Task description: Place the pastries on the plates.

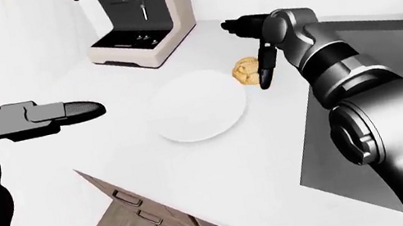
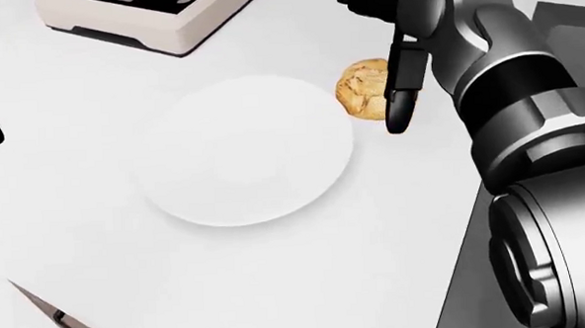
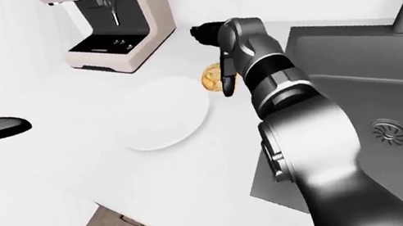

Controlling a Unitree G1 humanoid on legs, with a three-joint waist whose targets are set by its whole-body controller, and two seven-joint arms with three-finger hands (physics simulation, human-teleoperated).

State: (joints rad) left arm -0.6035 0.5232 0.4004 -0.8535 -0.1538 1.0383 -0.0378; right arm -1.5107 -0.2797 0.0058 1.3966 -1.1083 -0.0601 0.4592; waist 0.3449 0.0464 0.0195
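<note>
Pastry beside an empty plate, right robot hand at the pastry.

The left robot hand (image 1: 60,113) hovers above the counter's (image 2: 278,283) left part with its dark fingers stretched out straight, open and holding nothing, touching nothing. Toward the counter's far edge stands a cream coffee machine (image 1: 138,30). The white plate (image 2: 245,150) lies mid-counter with nothing on it. The golden pastry (image 2: 362,88) rests on the counter just beside the plate's upper right rim, not on it. The right robot hand (image 2: 400,92) reaches in from the right; one dark finger (image 2: 397,113) hangs down against the pastry's right side, and whether the fingers close round the pastry cannot be told. The grey sink (image 3: 382,100) sits sunk in the counter's right end.
</note>
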